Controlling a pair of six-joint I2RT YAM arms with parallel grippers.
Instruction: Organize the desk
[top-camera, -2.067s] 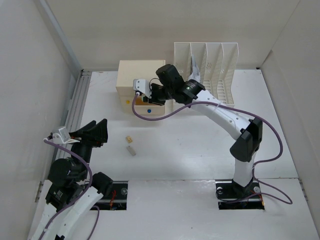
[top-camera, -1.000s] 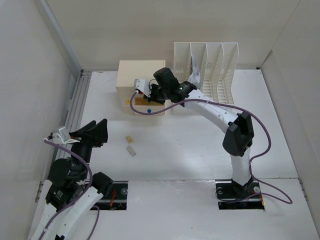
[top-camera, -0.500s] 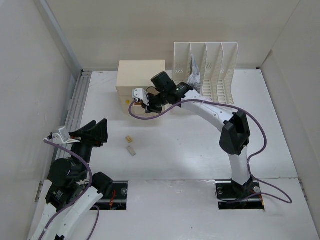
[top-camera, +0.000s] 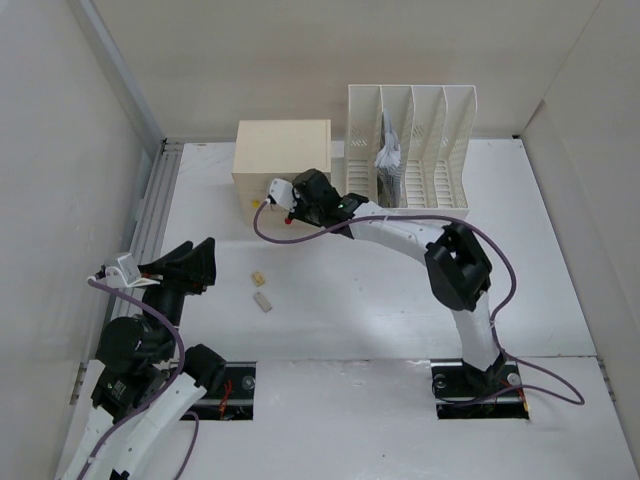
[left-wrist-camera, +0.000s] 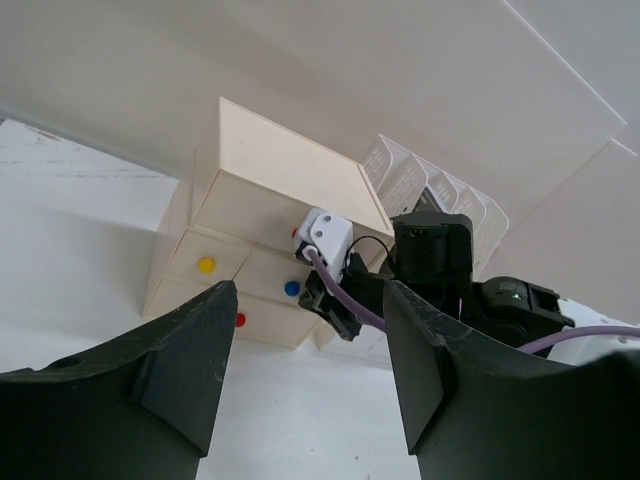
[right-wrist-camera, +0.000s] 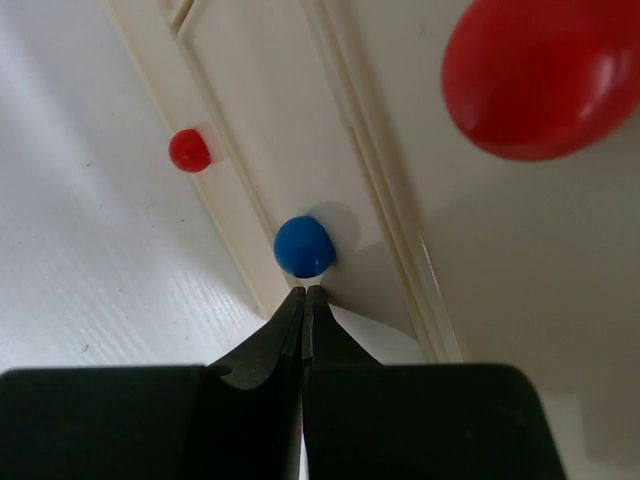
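Plainly, the cream drawer box (top-camera: 282, 150) stood at the back of the desk (top-camera: 380, 310). Its drawers were pushed in as far as we could see, so their contents were hidden. Just to its right the white file rack (top-camera: 430, 120) had four slots, and a crumpled greyish bundle stood in the second slot from the left.

On the box front we counted four knobs: one yellow knob (left-wrist-camera: 205, 264), one blue knob (right-wrist-camera: 303, 246) and two red knobs (right-wrist-camera: 189, 150). The right gripper (right-wrist-camera: 303, 300) was pressed together with nothing between its tips, which sat just under the blue knob. The left gripper (top-camera: 192, 258) hung spread and empty near the metal rail (top-camera: 150, 215), well apart from the box.

Two small pieces (top-camera: 263, 299) lay near each other on the bare desk in front of the box. We could not tell what they were.
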